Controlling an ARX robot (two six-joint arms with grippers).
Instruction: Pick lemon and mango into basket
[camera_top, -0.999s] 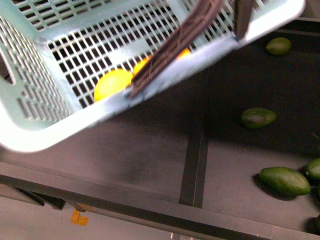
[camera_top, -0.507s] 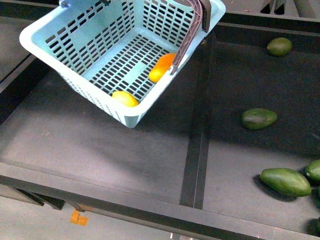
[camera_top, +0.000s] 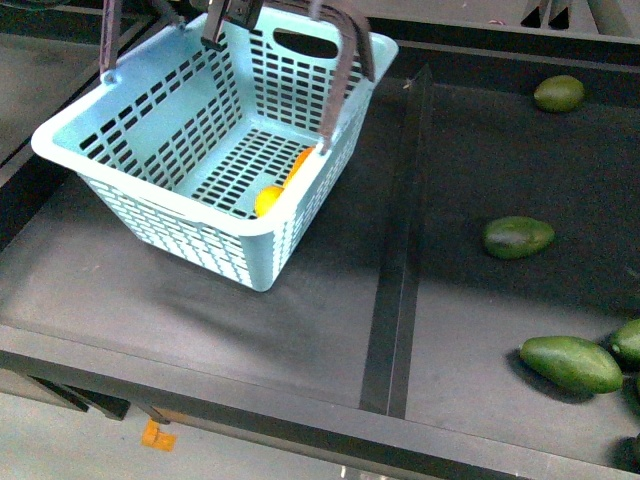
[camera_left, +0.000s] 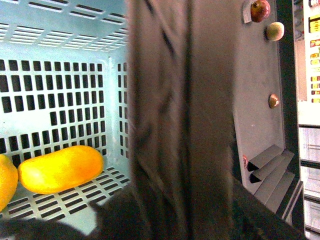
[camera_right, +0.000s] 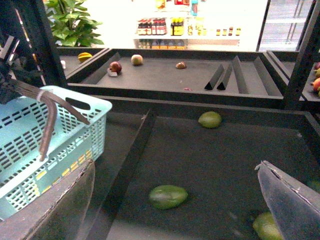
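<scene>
Basket (camera_top: 150, 190) on the bench (camera_top: 300, 300), holding mango (camera_left: 60, 169) and lemon (camera_top: 268, 200). Left gripper (camera_top: 228, 15) apparently clasps the handles (camera_top: 340, 60); right gripper (camera_right: 175, 200) spread wide.

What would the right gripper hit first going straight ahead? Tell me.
Probably the dark green fruit lying on the dark shelf. It sits between the open right gripper fingers, though depth is unclear; the basket is off to the side.

light teal slotted basket (camera_top: 170, 215), brown handles (camera_top: 340, 60); yellow lemon (camera_top: 268, 200), yellow-orange mango (camera_left: 60, 169); dark green fruits (camera_top: 517, 237) on black shelf (camera_top: 300, 310).
</scene>
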